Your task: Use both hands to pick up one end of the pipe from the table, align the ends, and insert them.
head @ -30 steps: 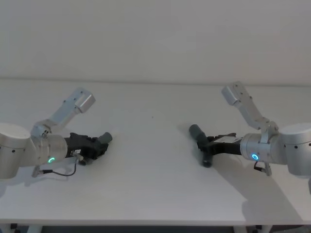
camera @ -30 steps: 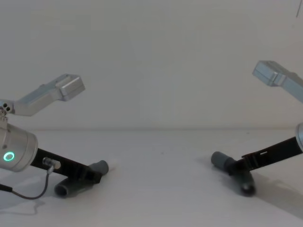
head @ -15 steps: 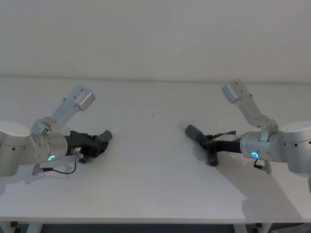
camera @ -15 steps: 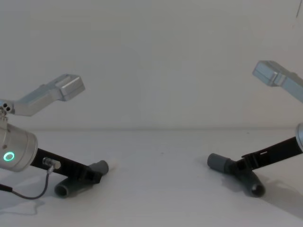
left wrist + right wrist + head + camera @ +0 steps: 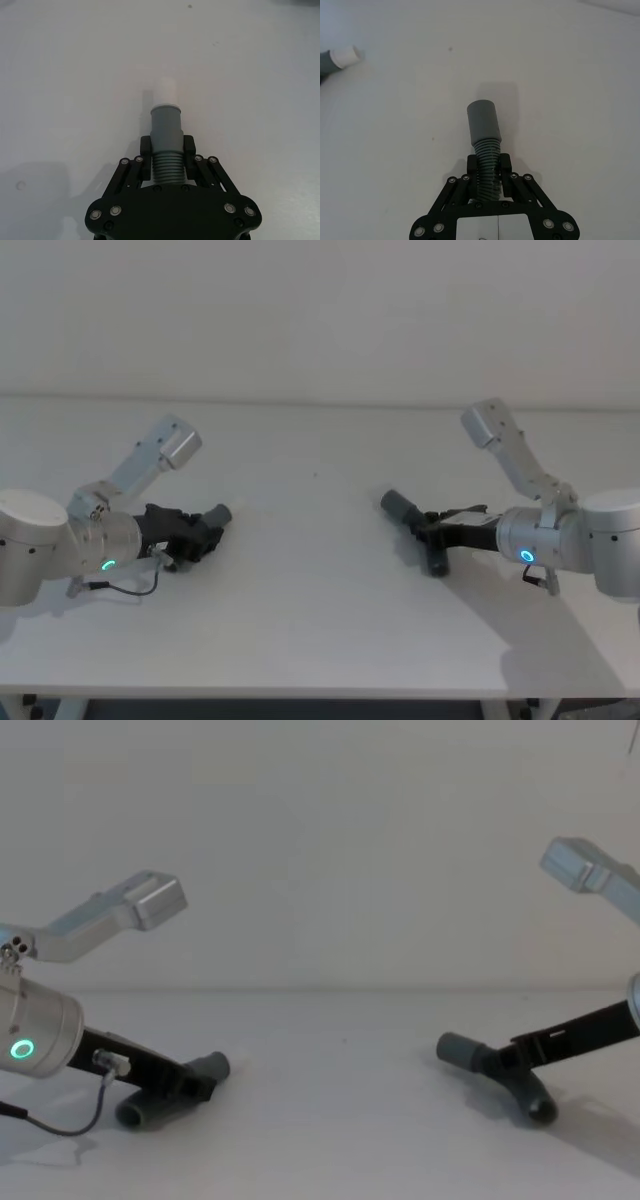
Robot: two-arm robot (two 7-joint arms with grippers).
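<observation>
Two short, dark grey, curved pipe pieces are held low over the matte white bench (image 5: 310, 630), one in each tool. The left pipe piece (image 5: 216, 516), at about 9 o'clock on the bench in the head view, is clamped across its ribbed section by the black long-fingered left tool (image 5: 203, 536), whose fingers are closed snugly against it. The grip is taken behind the collar, so the white inner tip (image 5: 165, 92) is left free and aimed toward 2 o'clock. The right pipe piece (image 5: 402, 507), at about 3 o'clock, is pinched on its ribs in the same way by the black right tool (image 5: 432, 531). Its open grey collar (image 5: 483, 119) is left exposed and pointed toward 10 o'clock. The pieces are well apart, and it cannot be told whether either is clear of the bench. Grasping is judged done, but the ends are not yet aligned. Both wrists are judged to need turning so that tip and collar face along one line before being brought together.
</observation>
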